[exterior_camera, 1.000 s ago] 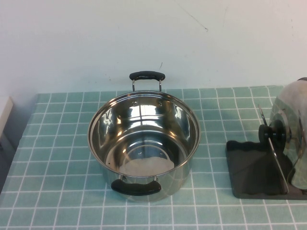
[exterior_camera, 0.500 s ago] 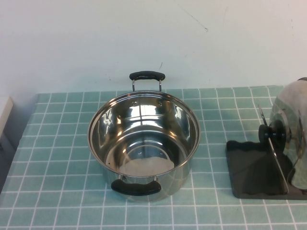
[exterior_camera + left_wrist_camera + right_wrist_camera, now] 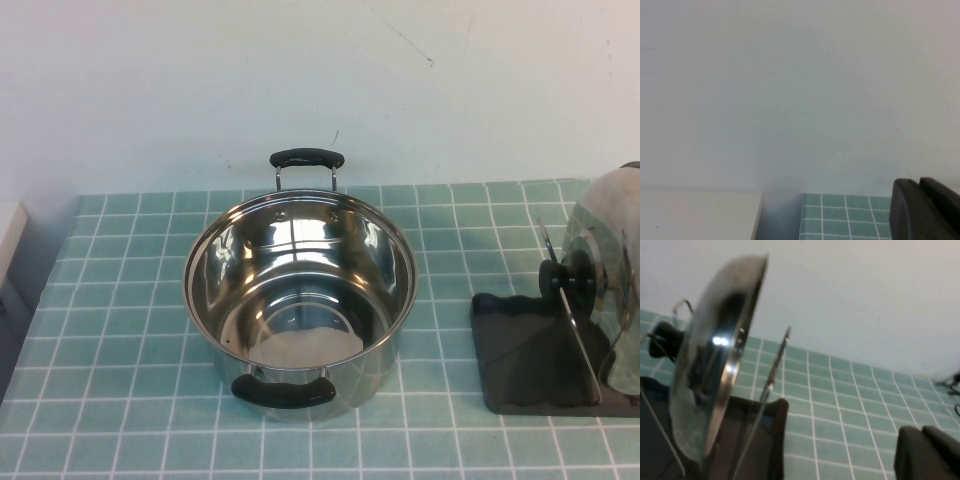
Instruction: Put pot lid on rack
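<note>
The pot lid (image 3: 608, 262) stands on edge in the rack (image 3: 527, 352) at the table's right, held between the wire dividers, its black knob (image 3: 563, 280) facing left. The right wrist view shows the lid (image 3: 715, 365) upright on the rack (image 3: 771, 440). My right gripper (image 3: 921, 430) is shut and empty, away from the lid over the tiles. My left gripper (image 3: 919, 182) is shut and empty, near the table's far left corner facing the wall. Neither gripper shows in the high view.
A steel pot (image 3: 300, 290) with two black handles stands open in the middle of the teal tiled table (image 3: 120, 330). A white wall rises behind the table. A pale object (image 3: 8, 235) lies at the left edge.
</note>
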### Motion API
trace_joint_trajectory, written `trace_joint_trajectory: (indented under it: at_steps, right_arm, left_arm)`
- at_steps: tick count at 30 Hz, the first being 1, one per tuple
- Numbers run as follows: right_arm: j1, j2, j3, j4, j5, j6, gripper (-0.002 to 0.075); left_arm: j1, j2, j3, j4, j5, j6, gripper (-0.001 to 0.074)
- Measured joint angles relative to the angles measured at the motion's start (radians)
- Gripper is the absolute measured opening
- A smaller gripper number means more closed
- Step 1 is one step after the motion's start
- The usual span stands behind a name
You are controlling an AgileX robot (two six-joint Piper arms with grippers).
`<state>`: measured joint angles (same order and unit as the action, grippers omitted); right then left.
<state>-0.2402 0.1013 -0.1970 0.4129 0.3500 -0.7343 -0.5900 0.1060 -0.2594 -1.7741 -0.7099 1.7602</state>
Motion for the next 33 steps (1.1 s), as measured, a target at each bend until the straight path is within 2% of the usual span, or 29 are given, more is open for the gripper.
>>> trace_joint_trajectory:
  at_steps: [2,4,9,13,17,33]
  right_arm:
    - [0.008,-0.061,0.047,-0.19,0.009,0.204,-0.0001]
    - [0.032,-0.1,0.095,-0.301,-0.011,0.35,-0.0001]
    - [0.147,-0.114,0.209,-0.439,-0.184,0.482,-0.0001]
    - [0.208,-0.114,0.223,-0.455,-0.162,0.497,-0.0001]
    - [0.218,-0.115,0.225,-0.46,-0.024,0.502,-0.0001]
    - [0.218,-0.115,0.223,-0.46,-0.009,0.507,-0.0001]
  left_arm:
    - [0.0,0.0,0.0,0.0,0.0,0.0,-0.0002]
    - [0.0,0.0,0.0,0.0,0.0,0.0,-0.0002]
    - [0.0,-0.002,0.0,0.0,0.0,-0.005,-0.0002]
    - [0.0,-0.002,0.0,0.0,0.0,-0.006,-0.0002]
    - [0.0,-0.002,0.0,0.0,0.0,-0.008,-0.0002]
    - [0.0,-0.002,0.0,0.0,0.0,-0.008,-0.0002]
